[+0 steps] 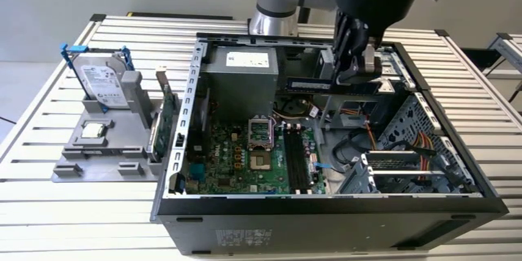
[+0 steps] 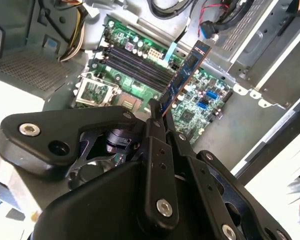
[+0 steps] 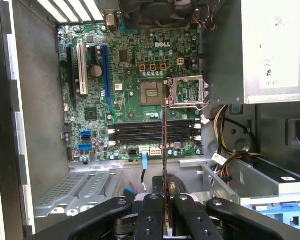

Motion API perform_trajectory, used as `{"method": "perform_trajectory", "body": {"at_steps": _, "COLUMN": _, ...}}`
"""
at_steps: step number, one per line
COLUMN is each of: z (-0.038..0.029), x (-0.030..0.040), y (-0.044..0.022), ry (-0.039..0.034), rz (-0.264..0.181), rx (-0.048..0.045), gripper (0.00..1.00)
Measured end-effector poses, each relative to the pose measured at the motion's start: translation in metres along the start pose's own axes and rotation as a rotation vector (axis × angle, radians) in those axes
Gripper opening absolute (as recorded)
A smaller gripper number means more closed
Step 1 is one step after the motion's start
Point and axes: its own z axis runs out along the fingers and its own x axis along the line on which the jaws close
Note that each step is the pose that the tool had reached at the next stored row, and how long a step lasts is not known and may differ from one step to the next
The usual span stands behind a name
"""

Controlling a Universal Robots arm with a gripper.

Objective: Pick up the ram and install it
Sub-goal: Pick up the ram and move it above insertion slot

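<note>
Gripper (image 1: 357, 76) sits in the upper right of the exterior view, hanging over the open computer case (image 1: 326, 206). We see it clamped on the ram (image 1: 326, 84). The jaws are nearly together, with just the thin board between them.

In that view the ram lies level as a dark stick. It sticks out from the fingertips mostly toward the exterior view's left, with a shorter end poking out to the right. It is up near the case's top rim, just to the right of the grey power supply (image 1: 241, 71).

In the second wrist view the ram (image 2: 185, 75) runs out from the gripper (image 2: 157, 112), its dark blue face showing. The first wrist view gives us the ram (image 3: 165, 145) edge-on, a thin line rising from the gripper (image 3: 165, 197). One of the black fingers (image 3: 151, 215) presses on each side.

The motherboard (image 1: 236, 157) lies on the case floor below. Its dark memory slots (image 1: 295, 160) are well apart from the ram, which is not seated in them. In the exterior view the ram sits crosswise to the slots. In the first wrist view the slots (image 3: 152, 134) lie behind the ram's edge.

On the exterior view's left, outside the case, a grey holder (image 1: 106, 169) rests on the slatted table (image 1: 49, 212). It carries a silver hard drive (image 1: 106, 84) in a blue frame. A green expansion card (image 1: 167, 120) stands just beside the case wall.
</note>
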Motion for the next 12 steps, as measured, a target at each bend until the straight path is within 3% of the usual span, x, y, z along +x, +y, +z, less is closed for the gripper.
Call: {"method": "perform_trajectory", "body": {"at_steps": 12, "z": 0.0002, "x": -0.0014, "y": -0.0168, "ry": 0.0003, "rz": 0.022, "rx": 0.0004, "gripper": 0.0}}
